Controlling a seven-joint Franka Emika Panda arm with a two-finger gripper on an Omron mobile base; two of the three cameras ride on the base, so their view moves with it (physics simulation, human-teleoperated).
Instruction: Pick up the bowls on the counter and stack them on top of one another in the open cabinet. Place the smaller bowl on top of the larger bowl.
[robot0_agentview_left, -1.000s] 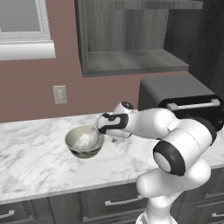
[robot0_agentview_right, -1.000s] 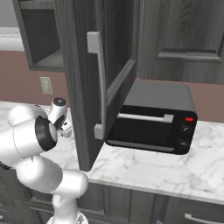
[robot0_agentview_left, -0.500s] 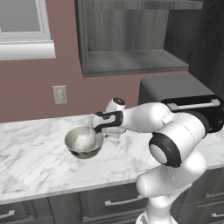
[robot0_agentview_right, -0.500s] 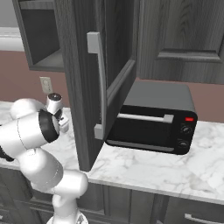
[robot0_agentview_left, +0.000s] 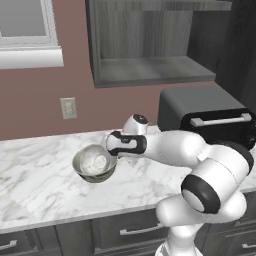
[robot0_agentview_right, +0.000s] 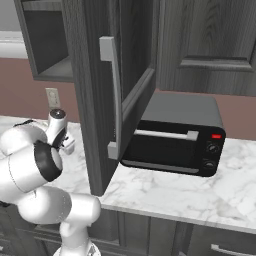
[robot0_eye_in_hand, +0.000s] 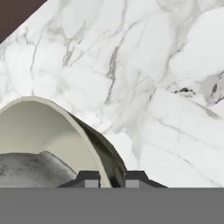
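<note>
Pinches the rim of the wide olive-beige bowl with cream inside: two-finger pincer straddling the wall, one tip inside, one outside. Sits tilted at the pincer's end, above the white marble countertop with grey veins. Holds the small translucent whitish-grey bowl inside. Hangs well below the dark grey open cabinet shelf.

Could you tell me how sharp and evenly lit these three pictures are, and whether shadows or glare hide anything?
Left base view: flat, even rendered light, no glare; the larger bowl reads clearly on the counter. Right base view: the open cabinet door blocks much of the scene, its inside dim. Hand view: sharp marble veins, the bowl's rim between the gripper tips, with soft shading beside it.
</note>
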